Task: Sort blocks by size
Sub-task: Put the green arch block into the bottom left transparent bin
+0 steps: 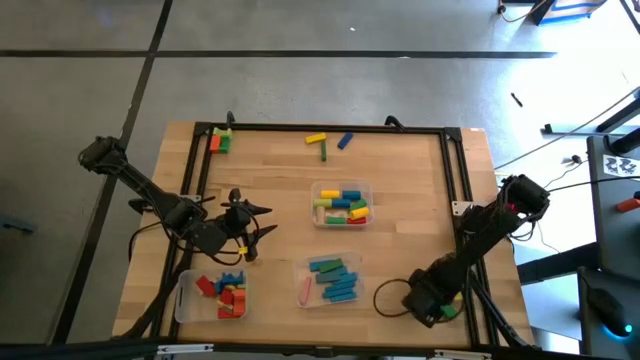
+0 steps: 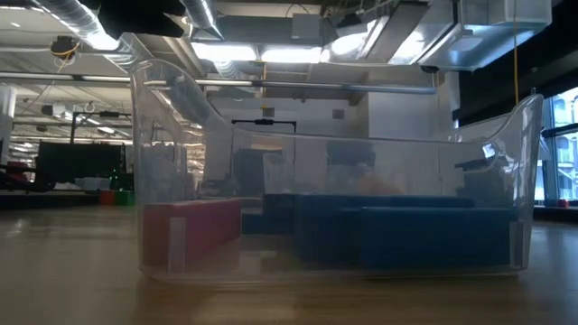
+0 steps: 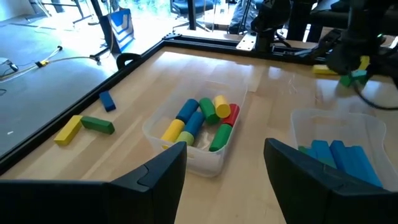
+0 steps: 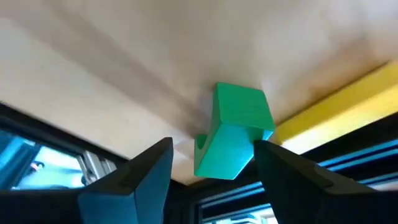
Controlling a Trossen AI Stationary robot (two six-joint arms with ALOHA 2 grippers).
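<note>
At the table's [image 1: 400, 180] right corner, I see my right gripper [image 4: 211, 162] with wide fingers around a green block [image 4: 233, 134]. My left gripper [image 3: 224, 168] hangs wide, holding nothing.

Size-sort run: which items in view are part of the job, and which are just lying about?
Job:
- loose blocks at the far edge: yellow bar, green bar, blue block
- blocks at the far-left corner
- green block and yellow bar at the right pincer
- blocks already in the three clear trays
- left pincer, open

Lying about:
- black table frame
- cables
</note>
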